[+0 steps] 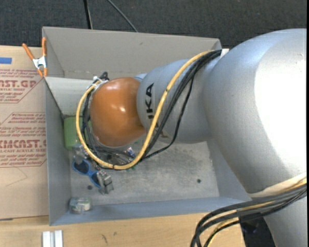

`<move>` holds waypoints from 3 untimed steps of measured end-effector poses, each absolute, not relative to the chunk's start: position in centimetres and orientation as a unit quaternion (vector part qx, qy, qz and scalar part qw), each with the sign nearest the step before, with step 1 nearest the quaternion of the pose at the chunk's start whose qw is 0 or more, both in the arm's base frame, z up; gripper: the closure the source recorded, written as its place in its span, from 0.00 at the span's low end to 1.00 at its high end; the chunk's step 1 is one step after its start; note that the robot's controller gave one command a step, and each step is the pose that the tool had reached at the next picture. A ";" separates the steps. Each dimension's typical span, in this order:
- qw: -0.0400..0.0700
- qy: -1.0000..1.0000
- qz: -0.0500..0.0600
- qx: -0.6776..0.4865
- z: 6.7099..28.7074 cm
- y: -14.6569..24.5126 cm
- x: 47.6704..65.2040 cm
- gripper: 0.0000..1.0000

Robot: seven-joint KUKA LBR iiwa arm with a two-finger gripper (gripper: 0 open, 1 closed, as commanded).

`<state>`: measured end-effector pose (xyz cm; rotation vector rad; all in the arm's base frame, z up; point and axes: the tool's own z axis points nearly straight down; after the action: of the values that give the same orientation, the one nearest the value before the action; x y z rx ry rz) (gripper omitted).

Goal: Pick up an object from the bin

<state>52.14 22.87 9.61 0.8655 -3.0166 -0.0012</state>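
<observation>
A: Step?
B: Descent, I judge: pincer [99, 164] low over a small blue thing [84, 168] beside a green block [69, 133], at the bin [185, 174] left; spread or pressed, cannot tell
A: Next?
B: Pinch surely, then lift

The robot arm's orange domed wrist cover [116, 117] stood over the left half of the grey metal bin [195, 174], with the arm reaching in from the right. A green rectangular block [70, 133] lay just left of the cover, near the bin's left wall. A small blue piece [82, 166] lay in front of the block, under the cover's near edge. A small pale lump [80, 205] lay apart from both, in the near left corner.
</observation>
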 end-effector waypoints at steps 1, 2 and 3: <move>-0.001 -0.948 -0.001 0.317 7.7 24.8 54.5 0.00; -0.001 -0.948 -0.001 0.317 7.8 24.8 54.5 1.00; -0.001 -0.948 -0.001 0.317 7.8 24.8 54.5 0.00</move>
<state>54.49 24.82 7.77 0.9968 -2.9807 -0.0039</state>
